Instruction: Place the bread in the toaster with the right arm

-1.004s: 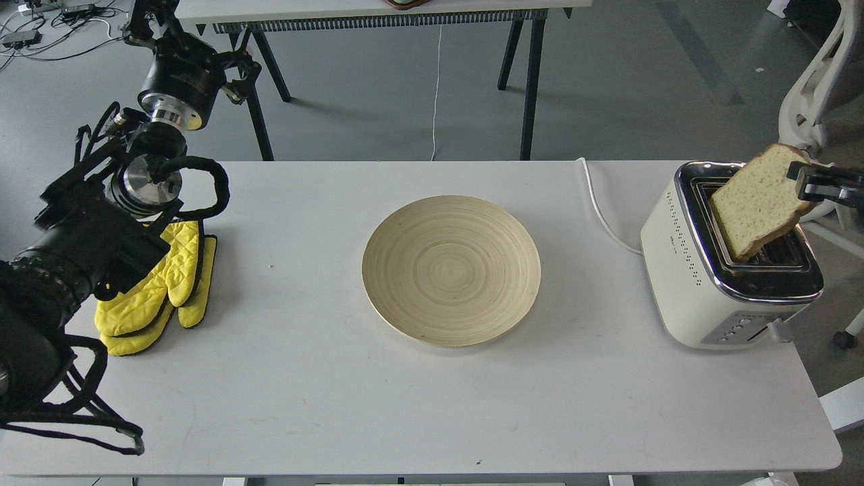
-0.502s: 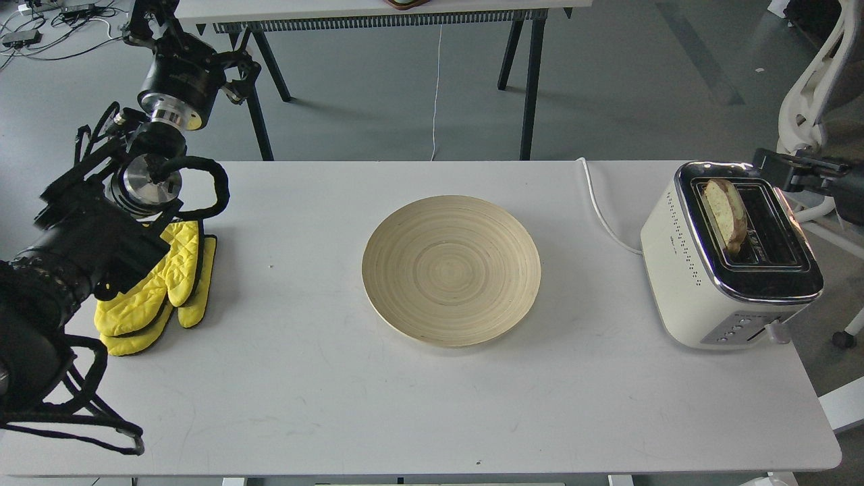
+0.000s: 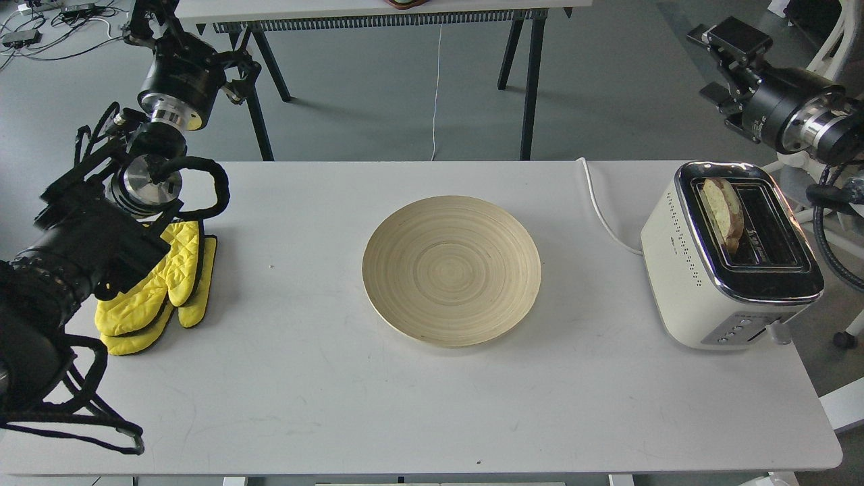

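Note:
The bread (image 3: 722, 214) stands in the left slot of the cream-white toaster (image 3: 702, 283) at the table's right end, with only its brown-crusted top edge showing above the chrome top. My right gripper (image 3: 719, 64) is raised above and behind the toaster, well clear of it. Its two fingers stand apart and hold nothing. My left gripper (image 3: 145, 23) is up at the far left, beyond the table's back edge, its two fingers spread wide open.
A round bamboo plate (image 3: 451, 270) lies at the middle of the white table (image 3: 405, 405). Yellow oven mitts (image 3: 162, 290) lie at the left under my left arm. The toaster's white cord (image 3: 601, 216) runs to the back edge. A white chair (image 3: 810, 88) stands behind the toaster.
The bread went from tilted in my right gripper over the toaster to down in the left slot. The right gripper let go and rose up and back. The left arm has not moved.

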`<action>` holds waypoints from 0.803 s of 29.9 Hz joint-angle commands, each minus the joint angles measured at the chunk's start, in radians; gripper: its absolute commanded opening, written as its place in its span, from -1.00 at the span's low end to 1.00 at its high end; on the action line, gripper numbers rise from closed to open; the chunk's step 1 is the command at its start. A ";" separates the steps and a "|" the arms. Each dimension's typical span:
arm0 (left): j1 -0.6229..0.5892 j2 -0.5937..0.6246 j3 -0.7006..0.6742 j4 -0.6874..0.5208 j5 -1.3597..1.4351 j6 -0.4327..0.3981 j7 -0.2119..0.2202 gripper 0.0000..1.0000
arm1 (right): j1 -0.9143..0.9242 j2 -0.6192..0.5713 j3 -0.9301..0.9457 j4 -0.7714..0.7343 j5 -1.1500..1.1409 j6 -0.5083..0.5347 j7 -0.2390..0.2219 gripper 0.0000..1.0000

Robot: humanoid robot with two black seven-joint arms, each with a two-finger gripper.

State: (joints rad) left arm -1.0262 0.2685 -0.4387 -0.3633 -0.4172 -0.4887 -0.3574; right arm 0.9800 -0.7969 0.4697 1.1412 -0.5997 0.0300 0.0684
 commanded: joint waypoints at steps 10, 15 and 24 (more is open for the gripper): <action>0.000 0.003 0.002 0.001 0.000 0.000 0.000 1.00 | -0.007 0.350 0.182 -0.535 0.397 0.329 0.194 1.00; 0.000 0.003 0.002 0.001 0.000 0.000 0.000 1.00 | -0.009 0.439 0.288 -0.616 0.532 0.389 0.177 1.00; 0.000 0.001 -0.009 0.001 0.000 0.000 0.000 1.00 | -0.020 0.533 0.434 -0.646 0.577 0.412 0.177 1.00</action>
State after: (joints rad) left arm -1.0262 0.2701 -0.4449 -0.3619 -0.4173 -0.4887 -0.3574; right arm 0.9707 -0.2789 0.8527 0.4963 -0.0246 0.4385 0.2449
